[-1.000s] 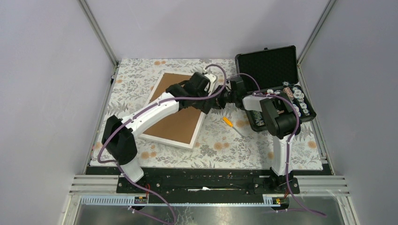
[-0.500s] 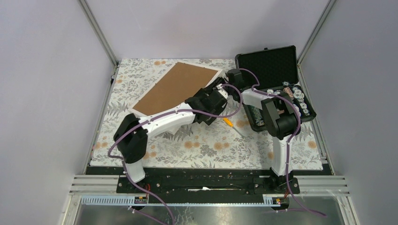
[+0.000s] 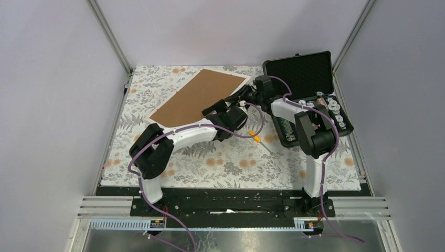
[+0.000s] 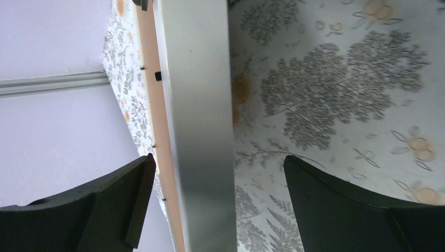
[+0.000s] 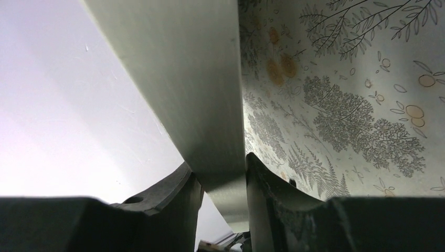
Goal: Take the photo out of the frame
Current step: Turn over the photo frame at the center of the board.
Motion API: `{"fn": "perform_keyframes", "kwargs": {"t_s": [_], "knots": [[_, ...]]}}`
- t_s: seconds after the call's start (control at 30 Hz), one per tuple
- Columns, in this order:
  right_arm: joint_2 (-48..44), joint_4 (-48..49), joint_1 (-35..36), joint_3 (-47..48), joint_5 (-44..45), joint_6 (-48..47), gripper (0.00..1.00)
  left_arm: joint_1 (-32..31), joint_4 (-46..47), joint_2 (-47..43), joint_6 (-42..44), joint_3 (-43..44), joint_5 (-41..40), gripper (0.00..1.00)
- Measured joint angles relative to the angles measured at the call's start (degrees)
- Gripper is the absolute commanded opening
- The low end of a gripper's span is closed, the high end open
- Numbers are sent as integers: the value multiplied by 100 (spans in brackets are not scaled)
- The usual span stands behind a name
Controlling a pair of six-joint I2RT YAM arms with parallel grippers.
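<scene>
The frame (image 3: 197, 97) is held tilted up off the floral cloth, its brown fibreboard back facing the top camera. The photo is hidden on the underside. My right gripper (image 3: 243, 97) is shut on the frame's white right edge; in the right wrist view both fingers (image 5: 183, 194) press on that white rail (image 5: 204, 94). My left gripper (image 3: 218, 110) is open at the frame's near right edge. In the left wrist view the white rail (image 4: 197, 131) runs between the wide-apart fingers (image 4: 110, 205), which do not touch it.
An open black foam-lined case (image 3: 302, 73) with several small items stands at the right. An orange-handled screwdriver (image 3: 254, 135) lies on the floral cloth (image 3: 225, 163) near the case. Purple walls and metal posts close in the back and sides.
The frame lay flat on the cloth; it is now raised and swung toward the back. My left gripper has stayed by the frame's right edge and moved lower.
</scene>
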Motion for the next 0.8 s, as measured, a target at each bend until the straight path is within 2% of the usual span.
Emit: {"fn": "perform_keyframes", "kwargs": {"t_s": [0.07, 0.2, 0.3, 0.4, 0.47, 0.53, 0.57, 0.6, 0.77, 0.8], "knots": [[-44, -22, 0, -2, -7, 31, 0, 96, 293, 4, 317, -129, -68, 98], [-179, -39, 9, -63, -13, 96, 0, 164, 638, 7, 765, -337, -173, 83], [-240, -35, 15, -87, -22, 149, 0, 157, 763, 7, 1014, -358, -212, 69], [-254, -35, 22, -105, -20, 177, 0, 151, 835, 7, 1193, -354, -284, 46], [-254, -42, 22, -131, -13, 181, 15, 153, 798, 7, 1303, -302, -369, 26], [-267, 81, 20, -151, -33, 293, 22, 168, 691, 7, 1209, -195, -483, 13], [-282, 101, 20, -151, -31, 315, 29, 162, 629, 7, 1228, -125, -579, 7], [-321, 144, 20, -151, -33, 341, 43, 166, 520, 7, 1222, -28, -577, 2], [-466, 262, -15, -149, -87, 476, 94, 186, 24, 7, 990, 393, -446, 0], [-494, 286, -26, -146, -87, 483, 99, 197, -109, 7, 942, 505, -398, 0]]}}
